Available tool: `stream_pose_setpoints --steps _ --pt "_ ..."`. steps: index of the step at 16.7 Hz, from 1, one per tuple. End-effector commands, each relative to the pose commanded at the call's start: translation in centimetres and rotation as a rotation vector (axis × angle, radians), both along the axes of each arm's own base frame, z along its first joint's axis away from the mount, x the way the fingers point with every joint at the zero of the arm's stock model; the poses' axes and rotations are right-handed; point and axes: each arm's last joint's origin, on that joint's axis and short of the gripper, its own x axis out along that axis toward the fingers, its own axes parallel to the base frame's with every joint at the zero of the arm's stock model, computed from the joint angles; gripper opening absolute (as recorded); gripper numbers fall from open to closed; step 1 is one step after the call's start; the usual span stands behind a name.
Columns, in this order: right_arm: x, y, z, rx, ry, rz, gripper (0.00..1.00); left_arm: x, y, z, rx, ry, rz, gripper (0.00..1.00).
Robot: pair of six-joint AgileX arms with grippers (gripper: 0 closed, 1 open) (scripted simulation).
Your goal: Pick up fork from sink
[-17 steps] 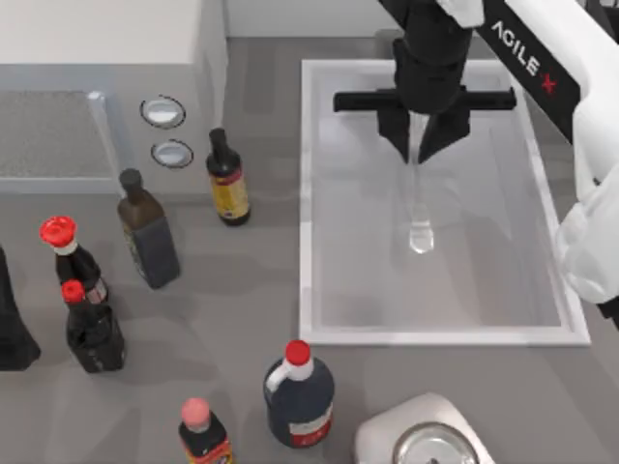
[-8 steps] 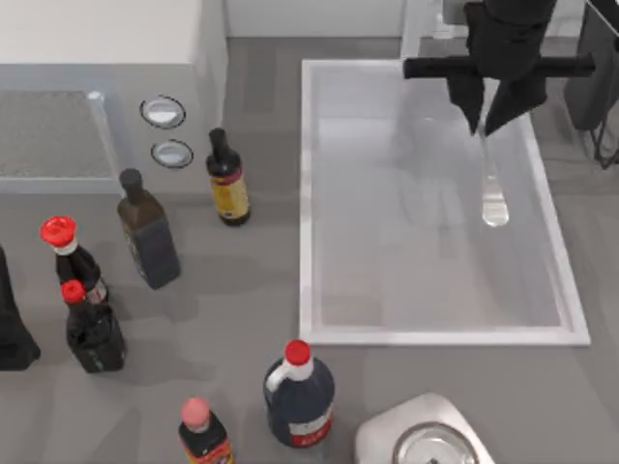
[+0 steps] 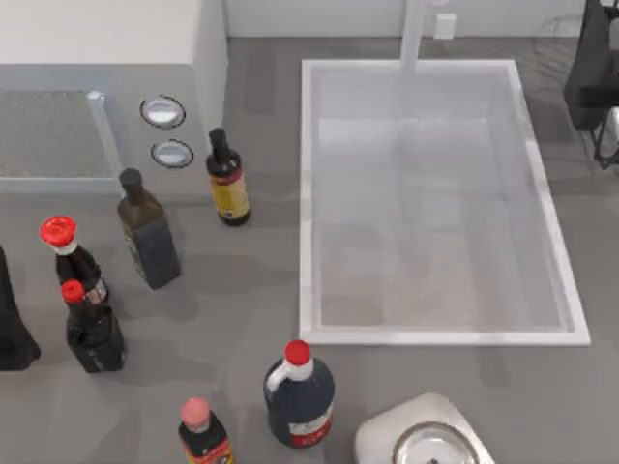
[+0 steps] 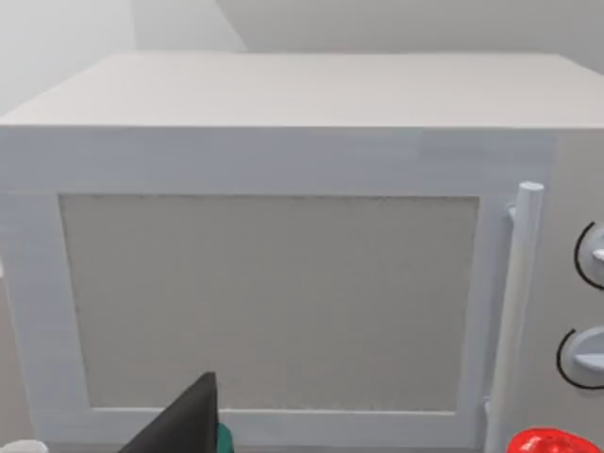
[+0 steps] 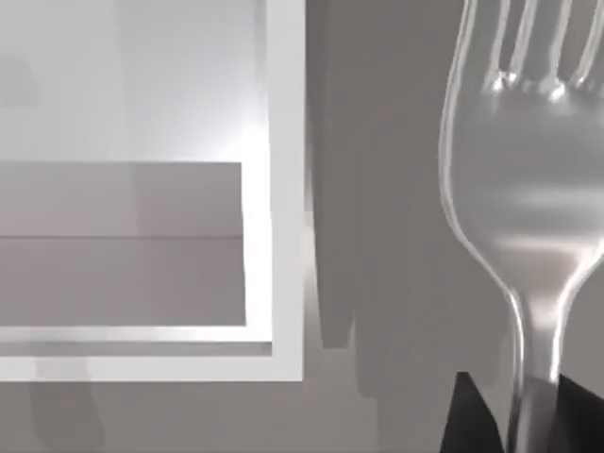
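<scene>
The slim silvery fork shows close up in the right wrist view, tines pointing away from the camera. My right gripper is shut on its thin handle, one dark finger on each side. The fork hangs over the grey counter, just outside the white rim of the sink. From above, the sink has a bare flat bottom, and the dark body of my right arm sits at the far right edge beyond the rim. My left arm is parked at the left edge.
A white microwave stands at the back left, close in front of the left wrist camera. Several dark sauce bottles stand left of and in front of the sink. A pale kitchen scale sits at the front edge. A faucet rises behind the sink.
My right gripper has carried the fork from the middle of the sink to the right and back, over the rim and out past the top view's right edge. The sink is left bare.
</scene>
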Motion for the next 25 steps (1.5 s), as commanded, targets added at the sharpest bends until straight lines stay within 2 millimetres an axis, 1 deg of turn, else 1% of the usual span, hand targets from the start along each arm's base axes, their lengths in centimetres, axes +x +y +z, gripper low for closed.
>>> stream_pose_setpoints --steps 2,5,7,12,13,15,18,21,23,25 --pt "-2.3 -2.2 0.5 0.004 -0.002 -0.001 0.0 0.0 0.0 0.0 0.0 0.0 0.0 1.0" --pt "-4.8 -4.1 1.1 0.007 -0.022 -0.002 0.0 0.0 0.0 0.0 0.0 0.0 0.0 1.0" --pt "-5.3 -4.5 1.2 0.007 -0.028 -0.002 0.0 0.0 0.0 0.0 0.0 0.0 0.0 1.0" --pt "-5.2 -4.4 1.1 0.007 -0.024 0.0 0.0 0.0 0.0 0.0 0.0 0.0 0.0 1.0" --pt "-5.2 -4.4 0.7 0.007 -0.022 0.0 0.0 0.0 0.0 0.0 0.0 0.0 0.0 1.0" --pt "-5.0 -4.4 -0.9 0.007 -0.018 0.0 0.0 0.0 0.0 0.0 0.0 0.0 0.0 1.0" --pt "-4.7 -4.5 -4.5 0.007 -0.035 -0.001 0.0 0.0 0.0 0.0 0.0 0.0 0.0 1.0" --pt "-5.0 -4.5 -8.2 0.007 -0.038 -0.002 0.0 0.0 0.0 0.0 0.0 0.0 0.0 1.0" --pt "-5.2 -4.5 -9.6 0.007 -0.029 -0.002 0.0 0.0 0.0 0.0 0.0 0.0 0.0 1.0" --pt "-5.3 -4.5 -9.8 0.007 -0.028 -0.002 0.0 0.0 0.0 0.0 0.0 0.0 0.0 1.0"
